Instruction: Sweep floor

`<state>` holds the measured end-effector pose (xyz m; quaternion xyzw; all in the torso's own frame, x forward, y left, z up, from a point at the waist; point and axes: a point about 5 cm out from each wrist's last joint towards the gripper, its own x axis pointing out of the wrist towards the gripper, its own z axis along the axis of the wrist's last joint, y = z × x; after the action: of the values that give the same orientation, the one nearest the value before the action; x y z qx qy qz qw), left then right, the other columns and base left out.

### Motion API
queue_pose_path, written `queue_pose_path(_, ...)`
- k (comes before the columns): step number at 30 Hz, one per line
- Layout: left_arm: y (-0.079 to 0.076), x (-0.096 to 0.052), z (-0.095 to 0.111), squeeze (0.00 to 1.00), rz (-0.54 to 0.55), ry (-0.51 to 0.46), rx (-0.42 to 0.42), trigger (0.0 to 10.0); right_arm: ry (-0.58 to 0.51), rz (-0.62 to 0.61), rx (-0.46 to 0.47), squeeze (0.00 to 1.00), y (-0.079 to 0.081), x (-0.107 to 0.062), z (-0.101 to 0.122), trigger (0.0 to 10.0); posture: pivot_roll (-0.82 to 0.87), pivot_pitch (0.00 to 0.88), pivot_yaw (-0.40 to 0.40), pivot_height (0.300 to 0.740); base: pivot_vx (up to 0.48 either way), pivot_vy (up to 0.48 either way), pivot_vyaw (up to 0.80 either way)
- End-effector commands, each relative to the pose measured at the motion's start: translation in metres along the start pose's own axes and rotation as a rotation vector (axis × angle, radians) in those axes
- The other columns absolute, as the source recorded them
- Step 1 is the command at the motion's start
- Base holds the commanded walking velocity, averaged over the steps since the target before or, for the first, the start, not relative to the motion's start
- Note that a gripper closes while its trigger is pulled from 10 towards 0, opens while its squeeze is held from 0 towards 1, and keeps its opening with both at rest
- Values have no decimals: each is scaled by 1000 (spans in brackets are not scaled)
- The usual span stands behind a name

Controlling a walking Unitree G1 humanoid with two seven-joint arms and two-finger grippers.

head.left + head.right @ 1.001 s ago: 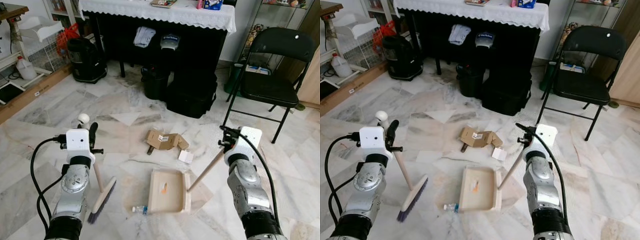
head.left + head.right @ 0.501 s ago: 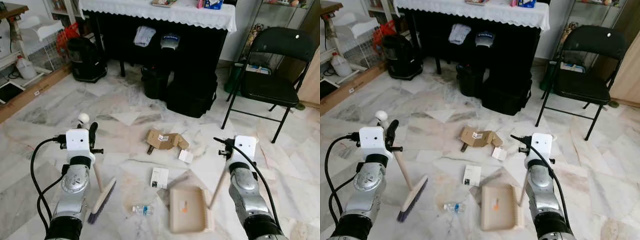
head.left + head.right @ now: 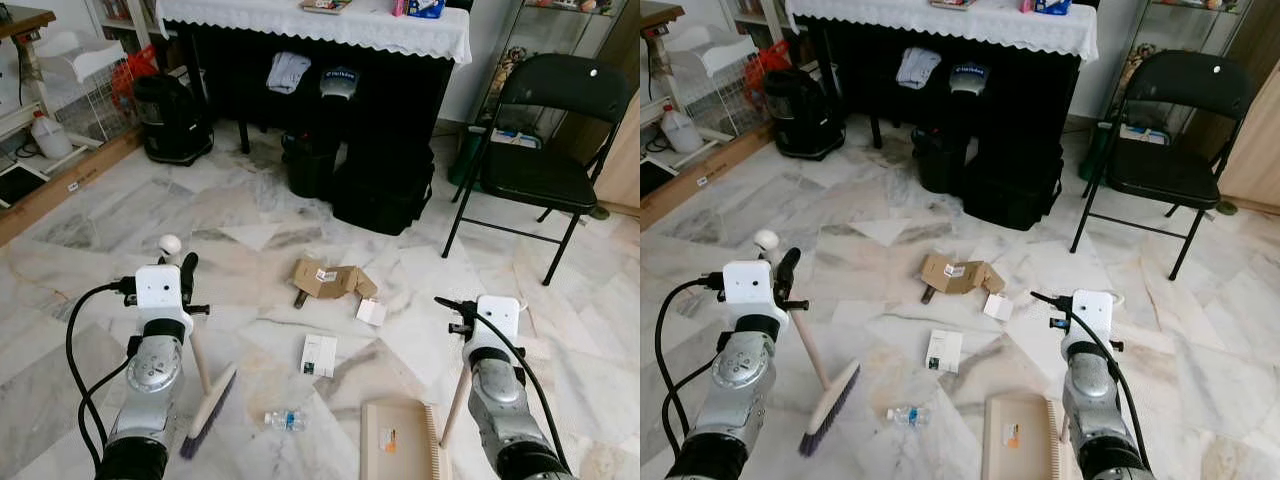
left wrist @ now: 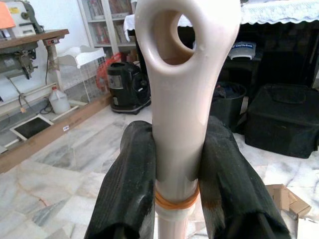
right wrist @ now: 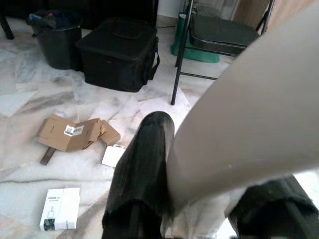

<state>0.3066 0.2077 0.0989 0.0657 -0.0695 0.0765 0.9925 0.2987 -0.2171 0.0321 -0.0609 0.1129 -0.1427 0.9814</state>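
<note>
My left gripper (image 4: 177, 164) is shut on the beige broom handle (image 4: 177, 74), just below its hanging hole. The broom's brush head (image 3: 208, 410) rests on the marble floor at my left. On the right, my right gripper (image 5: 199, 169) is shut on the pale dustpan handle (image 3: 455, 400). The beige dustpan (image 3: 400, 445) lies flat near the bottom edge with a small orange-and-white sticker on it. On the floor ahead lie a flattened cardboard box (image 3: 330, 280), a small white box (image 3: 371, 312), a white carton (image 3: 319, 354) and a small plastic bottle (image 3: 285, 420).
A black folding chair (image 3: 545, 150) stands at the right. At the back, a table with a white lace cloth (image 3: 320, 25) has black bags (image 3: 385, 185) and a bin (image 3: 310, 165) beneath it. A black vacuum (image 3: 172, 120) and wire rack (image 3: 85, 95) stand at the left.
The dustpan has been drawn back toward me and to the right, uncovering the white carton. The broom has shifted slightly right.
</note>
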Motion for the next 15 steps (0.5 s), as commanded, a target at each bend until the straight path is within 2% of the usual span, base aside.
queue_pose_path(1,3,1,5,0,23,-35,-14,10000,-72,0,26,0,-1,6,16,10000,64,0,-39,740,0,0,0)
queue_pose_path(6,6,1,4,0,38,-33,-15,10000,-123,23,48,0,2,9,24,10000,65,0,-40,740,0,0,0)
queue_pose_path(12,6,1,4,0,38,-33,-14,10000,-92,18,65,0,4,8,18,10000,68,0,-40,740,0,0,0)
queue_pose_path(15,8,2,5,0,44,-34,-12,10000,-51,-12,105,0,1,6,8,10000,80,0,-42,740,0,0,0)
